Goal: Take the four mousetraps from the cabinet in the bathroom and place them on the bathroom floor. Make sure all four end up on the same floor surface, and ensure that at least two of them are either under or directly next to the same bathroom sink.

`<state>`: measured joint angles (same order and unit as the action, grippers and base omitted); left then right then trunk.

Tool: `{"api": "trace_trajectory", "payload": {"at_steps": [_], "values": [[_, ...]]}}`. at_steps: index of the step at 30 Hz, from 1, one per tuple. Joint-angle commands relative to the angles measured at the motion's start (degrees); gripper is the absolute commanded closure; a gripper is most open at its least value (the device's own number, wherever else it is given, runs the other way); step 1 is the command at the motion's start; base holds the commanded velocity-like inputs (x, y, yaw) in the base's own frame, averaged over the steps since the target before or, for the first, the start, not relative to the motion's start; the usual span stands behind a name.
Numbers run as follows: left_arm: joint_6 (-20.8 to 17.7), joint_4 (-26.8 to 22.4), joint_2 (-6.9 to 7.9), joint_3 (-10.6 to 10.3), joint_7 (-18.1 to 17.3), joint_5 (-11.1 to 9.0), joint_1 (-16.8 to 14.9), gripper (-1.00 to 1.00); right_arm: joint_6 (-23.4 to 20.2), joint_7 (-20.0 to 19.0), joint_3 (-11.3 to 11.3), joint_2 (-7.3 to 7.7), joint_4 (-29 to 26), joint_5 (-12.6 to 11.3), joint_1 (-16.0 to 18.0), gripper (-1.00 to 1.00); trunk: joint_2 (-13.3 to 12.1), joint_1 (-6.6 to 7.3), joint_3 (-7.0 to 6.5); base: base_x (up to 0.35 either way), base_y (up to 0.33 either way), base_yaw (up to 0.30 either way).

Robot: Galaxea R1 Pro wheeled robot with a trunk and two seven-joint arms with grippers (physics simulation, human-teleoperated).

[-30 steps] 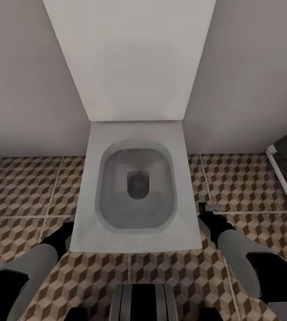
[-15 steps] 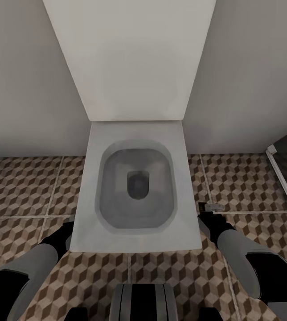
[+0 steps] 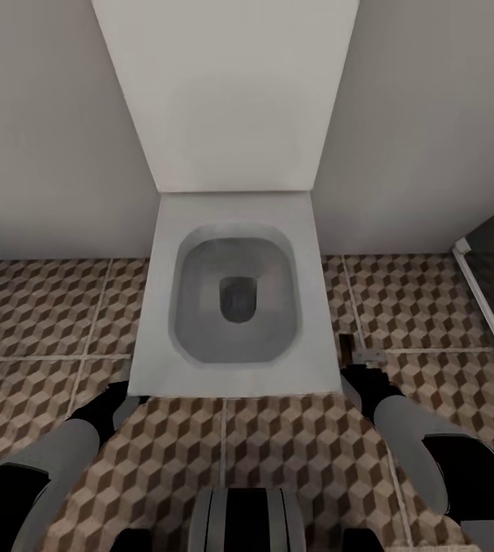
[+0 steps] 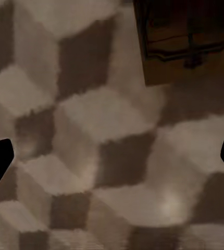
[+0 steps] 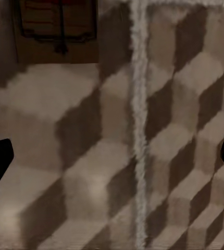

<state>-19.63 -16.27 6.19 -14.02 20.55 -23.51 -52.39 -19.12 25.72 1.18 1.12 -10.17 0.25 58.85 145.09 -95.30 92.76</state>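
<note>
- While you face the white square-edged toilet (image 3: 235,307), both arms hang low over the bathroom floor (image 3: 40,307), one on each side of the bowl.
- Left gripper (image 4: 112,161): jaws apart, nothing between them; only the dark tips show at the two edges of the left wrist view.
- Right gripper (image 5: 112,161): jaws likewise spread wide and empty, tips at the frame edges.
- Left-side mousetrap (image 4: 187,41) lies flat on the tile, ahead of the left jaws and off to one side of their centreline, not between them. It is partly cropped, so I cannot call its long axis.
- Right-side mousetrap (image 5: 57,28) also lies flat on the tile, ahead of the right jaws and off-centre, just beside a pale grout line (image 5: 138,130). It is cropped too.
- From the head view, a small dark board sits just beyond the right arm, near the toilet's front corner; likely the same trap.
- Materials: traps are dark-brown flat boards with thin wire bars; tiles carry a brown, beige and cream cube print, matte; toilet is smooth and hard-edged, against a plain pale wall.
- Judgement: two traps seem placed, but beside the toilet. Each arm is nearest its own trap.
</note>
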Motion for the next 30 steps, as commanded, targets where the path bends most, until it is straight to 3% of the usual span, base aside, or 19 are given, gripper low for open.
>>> {"api": "trace_trajectory", "payload": {"at_steps": [1, 30], "values": [[-0.31, -0.13, 0.05, -0.48, 0.37, -0.54, 0.0, -1.0, -0.47, 0.12, 0.13, 0.01, -0.11, 0.02, -0.01, -1.0, 0.01, 0.04, 0.03, -0.301, 0.0, 0.0], [-0.24, -0.09, 0.07, -0.48, 0.37, -0.49, 0.0, -1.0, -0.42, 0.12, 0.13, -0.06, -0.11, 0.1, -0.11, -1.0, 0.01, 0.04, 0.03, -0.313, 0.0, 0.0]]}}
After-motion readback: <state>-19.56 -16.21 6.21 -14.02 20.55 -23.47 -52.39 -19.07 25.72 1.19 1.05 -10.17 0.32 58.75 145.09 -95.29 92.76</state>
